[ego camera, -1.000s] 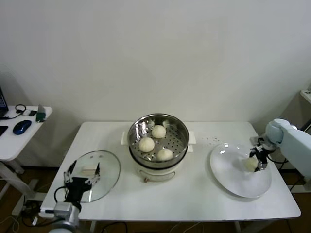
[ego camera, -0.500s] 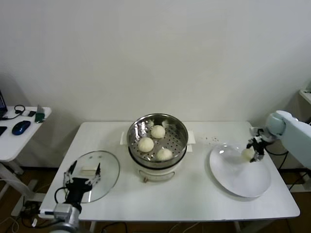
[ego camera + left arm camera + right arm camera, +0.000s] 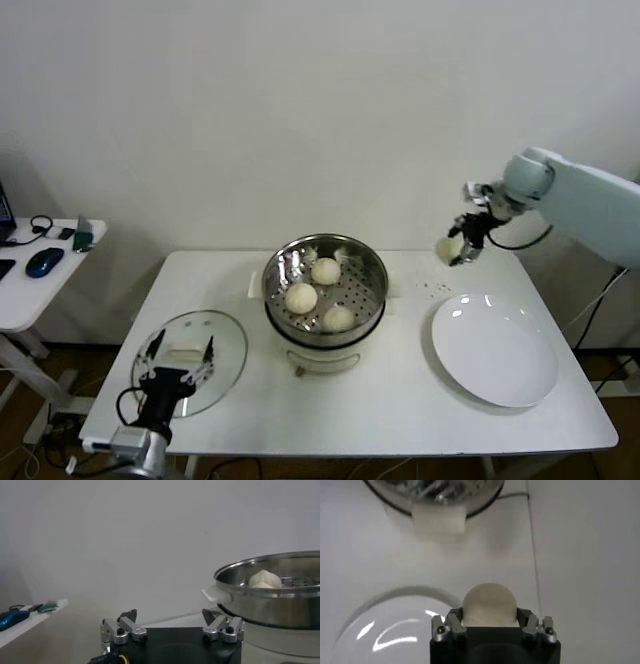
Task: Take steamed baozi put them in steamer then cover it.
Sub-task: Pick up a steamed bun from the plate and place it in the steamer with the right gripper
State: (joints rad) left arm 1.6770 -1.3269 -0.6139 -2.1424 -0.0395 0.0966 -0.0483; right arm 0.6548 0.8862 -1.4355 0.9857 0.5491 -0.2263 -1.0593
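The steel steamer [image 3: 375, 272] stands mid-table on its white base and holds three cream baozi [image 3: 326, 270] [image 3: 302, 297] [image 3: 339, 318]. My right gripper [image 3: 457, 247] is shut on the fourth baozi [image 3: 450, 247] and holds it high above the table, right of the steamer and behind the white plate [image 3: 494, 350]. In the right wrist view the baozi [image 3: 489, 605] sits between the fingers, with the steamer's edge [image 3: 435, 490] beyond. The glass cover [image 3: 222, 342] lies flat at the table's front left. My left gripper [image 3: 178, 366] hovers open over the cover; in its wrist view [image 3: 170, 622] the steamer [image 3: 270, 595] shows to the side.
The white plate at the right is bare. A small side table [image 3: 30, 290] with a blue mouse [image 3: 45, 261] stands to the left. The wall runs close behind the table.
My right gripper has lifted the baozi off the plate and carried it up and left, toward the steamer. The left arm has barely moved.
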